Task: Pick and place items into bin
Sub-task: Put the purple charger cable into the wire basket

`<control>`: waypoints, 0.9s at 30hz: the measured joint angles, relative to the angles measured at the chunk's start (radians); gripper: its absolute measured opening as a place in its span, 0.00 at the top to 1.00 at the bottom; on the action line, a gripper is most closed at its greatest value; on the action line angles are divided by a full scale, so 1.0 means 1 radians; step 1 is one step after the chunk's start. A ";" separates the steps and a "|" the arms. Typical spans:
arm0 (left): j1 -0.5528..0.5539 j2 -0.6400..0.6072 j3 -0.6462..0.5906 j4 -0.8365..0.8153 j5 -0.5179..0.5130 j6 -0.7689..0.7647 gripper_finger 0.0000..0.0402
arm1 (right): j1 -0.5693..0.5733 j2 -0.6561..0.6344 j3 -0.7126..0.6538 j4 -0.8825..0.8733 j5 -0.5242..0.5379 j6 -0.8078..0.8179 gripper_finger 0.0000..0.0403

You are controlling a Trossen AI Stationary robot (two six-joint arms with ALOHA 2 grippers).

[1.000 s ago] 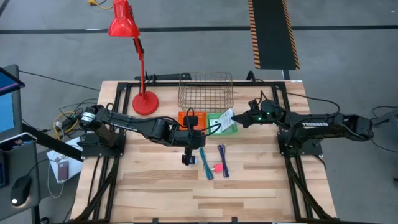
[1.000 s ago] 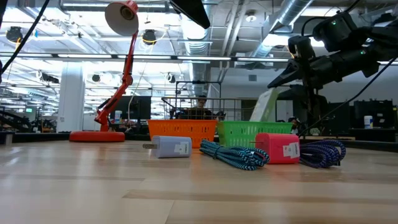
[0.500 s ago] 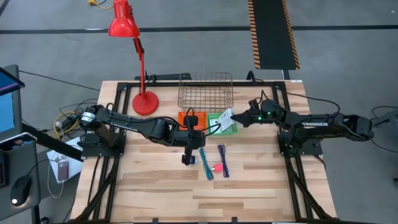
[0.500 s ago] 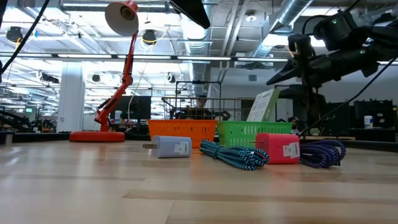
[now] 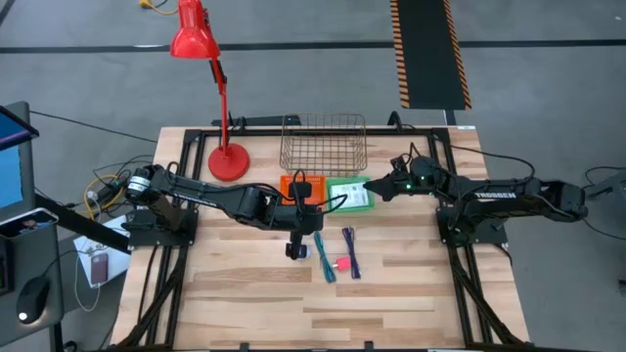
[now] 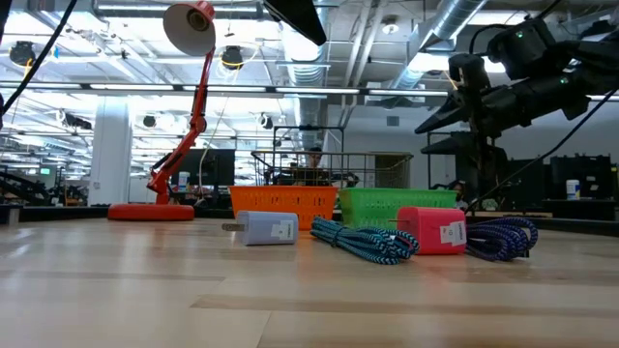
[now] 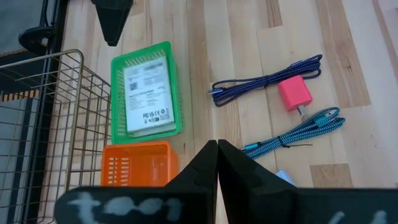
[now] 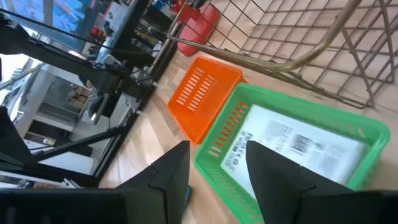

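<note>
A white printed card pack [image 5: 351,193] lies flat inside the green bin [image 5: 333,200], also seen in the left wrist view [image 7: 147,99] and the right wrist view [image 8: 292,146]. My right gripper [image 5: 373,188] hovers open just above the bin's right end, nothing between its fingers [image 6: 423,140]. On the table nearer the front lie a pink block [image 5: 343,263], a dark blue cable [image 5: 350,248], a teal cable [image 5: 324,258] and a pale blue lump [image 6: 267,228]. My left gripper [image 7: 216,147] hangs shut above the pale blue lump, clear of the table.
An orange bin [image 5: 294,185] stands against the green bin's left side. A wire basket [image 5: 324,143] sits behind both. A red desk lamp [image 5: 227,161] stands at the far left. Bare wood stretches toward the near edge [image 5: 323,313].
The white card pack, which stood tilted on edge in the green bin below my right gripper, has tipped over and now lies flat in the bin. Both arms have kept still.
</note>
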 joint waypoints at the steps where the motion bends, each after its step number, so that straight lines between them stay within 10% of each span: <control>1: 0.000 0.000 0.000 0.000 0.000 0.000 1.00 | 0.000 0.000 0.000 0.000 0.000 0.000 0.62; 27: -0.045 -0.020 0.000 -0.051 0.013 0.106 1.00 | 0.122 0.000 0.000 0.068 -0.009 -0.115 0.63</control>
